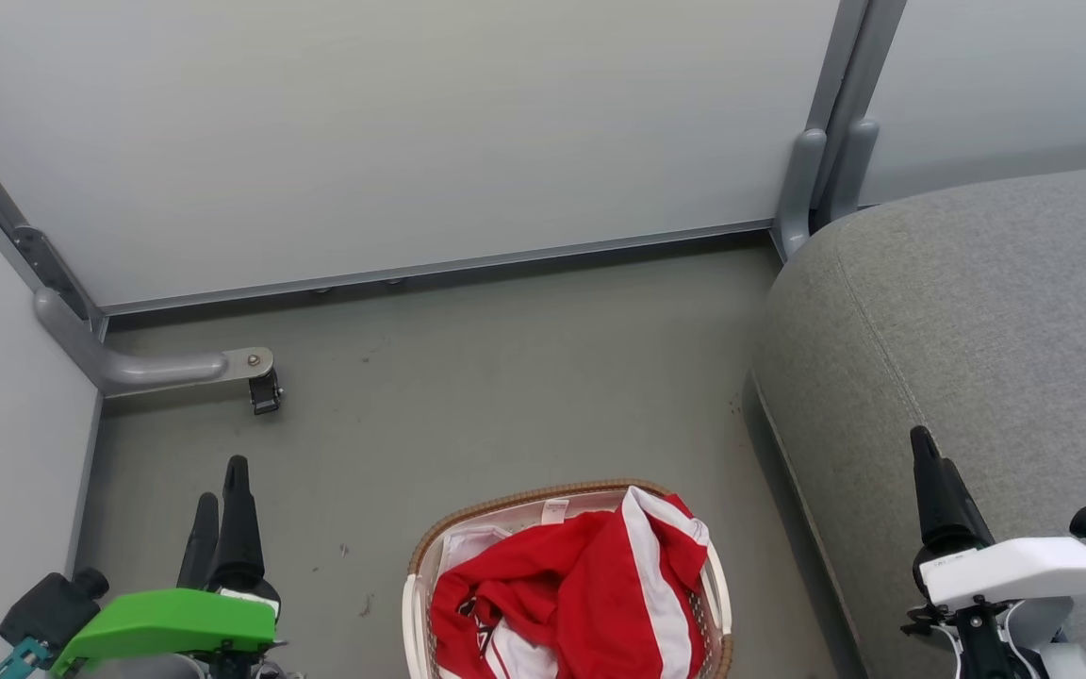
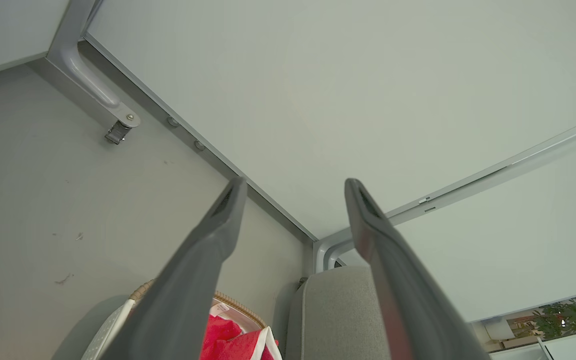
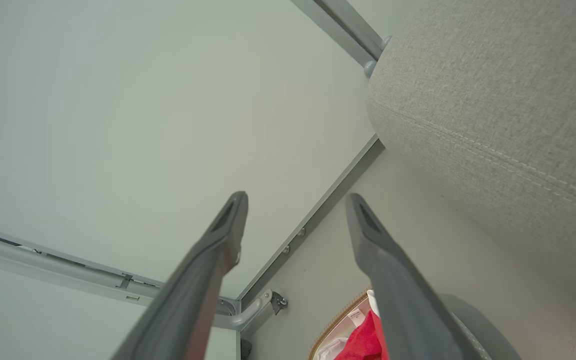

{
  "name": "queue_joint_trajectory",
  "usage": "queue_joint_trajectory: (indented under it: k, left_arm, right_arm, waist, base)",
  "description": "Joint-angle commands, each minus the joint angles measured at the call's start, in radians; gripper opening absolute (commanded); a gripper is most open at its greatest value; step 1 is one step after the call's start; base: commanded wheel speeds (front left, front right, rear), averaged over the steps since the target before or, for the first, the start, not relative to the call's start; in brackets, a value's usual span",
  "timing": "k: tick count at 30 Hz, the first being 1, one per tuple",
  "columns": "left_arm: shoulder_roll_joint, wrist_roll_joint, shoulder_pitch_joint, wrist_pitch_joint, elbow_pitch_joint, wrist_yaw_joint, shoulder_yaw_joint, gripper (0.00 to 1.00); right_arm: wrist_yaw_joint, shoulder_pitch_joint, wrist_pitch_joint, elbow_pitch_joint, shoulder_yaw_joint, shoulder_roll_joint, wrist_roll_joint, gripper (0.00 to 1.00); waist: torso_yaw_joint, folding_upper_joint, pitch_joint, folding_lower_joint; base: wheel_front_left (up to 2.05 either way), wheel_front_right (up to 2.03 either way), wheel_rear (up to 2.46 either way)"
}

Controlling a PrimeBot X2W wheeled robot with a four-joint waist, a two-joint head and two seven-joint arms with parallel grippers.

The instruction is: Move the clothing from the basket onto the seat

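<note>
While the clothing (image 1: 590,585) lies heaped in the basket (image 1: 505,499) beside the seat (image 1: 977,311), left and right jaws gape wide, empty.

Clothing (image 1: 590,585) in basket (image 1: 430,552), left of seat (image 1: 986,311)

The left gripper (image 1: 222,483) sits low on the left, with a green cover (image 1: 171,613) behind it. Its two dark fingers (image 2: 208,250) point up, wide apart, holding nothing. The right gripper (image 1: 925,451) sits low on the right, behind it a white cover (image 1: 1024,566). Its fingers are wide apart and empty too.
</note>
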Motion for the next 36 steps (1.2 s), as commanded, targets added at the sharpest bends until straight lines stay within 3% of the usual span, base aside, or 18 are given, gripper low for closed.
queue_joint_trajectory:
  k: [1, 16, 36]
  left_arm:
    - [0.007, 0.046, 0.005, -0.011, -0.019, 0.009, -0.005, 1.0]
    - [0.008, 0.319, 0.029, -0.055, -0.02, 0.044, -0.029, 1.0]
    - [0.01, 0.508, 0.046, -0.107, 0.012, 0.054, -0.049, 1.0]
  right_arm:
    - [0.0, 0.002, -0.012, -0.021, 0.005, -0.007, -0.053, 1.0]
    - [0.0, 0.023, -0.056, -0.026, 0.054, -0.009, -0.333, 1.0]
    - [0.0, 0.03, -0.108, -0.005, 0.087, -0.012, -0.57, 1.0]
  waist:
    - [0.0, 0.0, 0.0, 0.0]
    - [0.004, 0.0, -0.001, 0.0]
    - [0.008, 0.0, -0.003, 0.0]
  base:
    - [0.0, 0.0, 0.0]
    - [0.0, 0.0, 0.0]
    - [0.0, 0.0, 0.0]
